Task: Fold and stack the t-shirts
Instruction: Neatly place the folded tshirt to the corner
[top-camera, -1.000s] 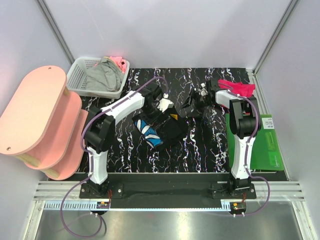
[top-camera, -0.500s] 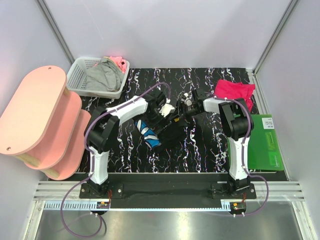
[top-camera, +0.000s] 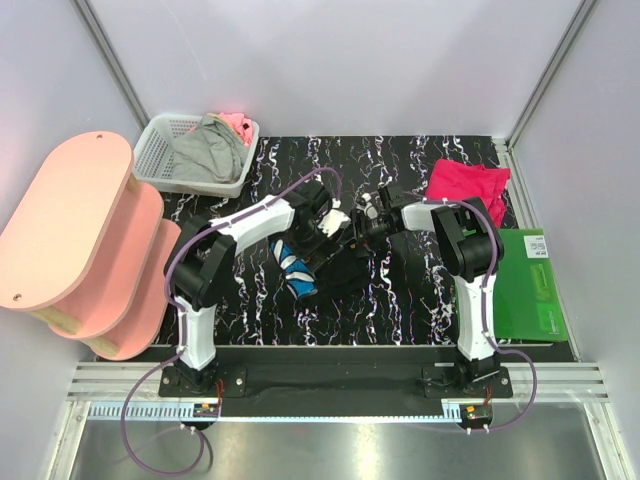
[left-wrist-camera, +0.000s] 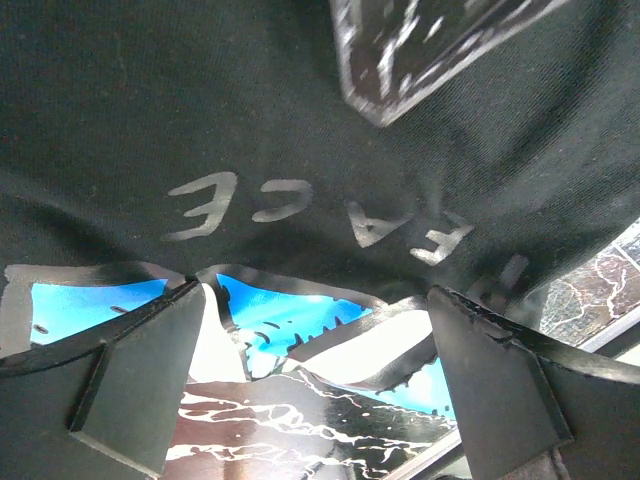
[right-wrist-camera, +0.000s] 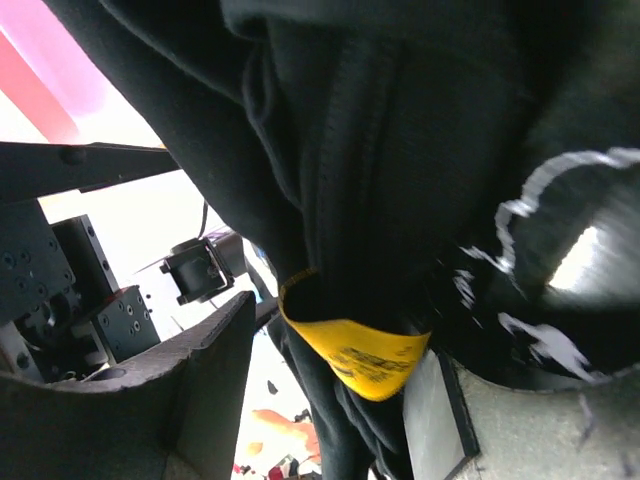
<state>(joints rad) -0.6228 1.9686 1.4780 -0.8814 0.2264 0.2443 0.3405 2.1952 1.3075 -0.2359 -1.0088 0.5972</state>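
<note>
The black t-shirt (top-camera: 335, 262) lies crumpled mid-table, its blue-white print (top-camera: 296, 268) turned to the left. In the left wrist view the black t-shirt (left-wrist-camera: 300, 100) fills the frame, with grey lettering and the blue print (left-wrist-camera: 270, 310) showing. My left gripper (top-camera: 338, 224) (left-wrist-camera: 315, 350) hovers open over the shirt's near edge. My right gripper (top-camera: 362, 226) (right-wrist-camera: 320, 390) faces it, jaws apart, with a fold of black cloth and its yellow tag (right-wrist-camera: 355, 355) between the fingers; a gap remains at the left finger (right-wrist-camera: 200, 380). The crimson-pink t-shirt (top-camera: 468, 182) lies loose at the far right.
A white lattice basket (top-camera: 160, 150) holding grey and pink cloth stands at the far left. A pink tiered shelf (top-camera: 75, 235) lines the left side. A flat green board (top-camera: 530, 290) lies at the right edge of the marbled table (top-camera: 400, 310).
My right gripper has swung left to the black t-shirt, its jaws narrowing round the fold. My left gripper barely moved, still open.
</note>
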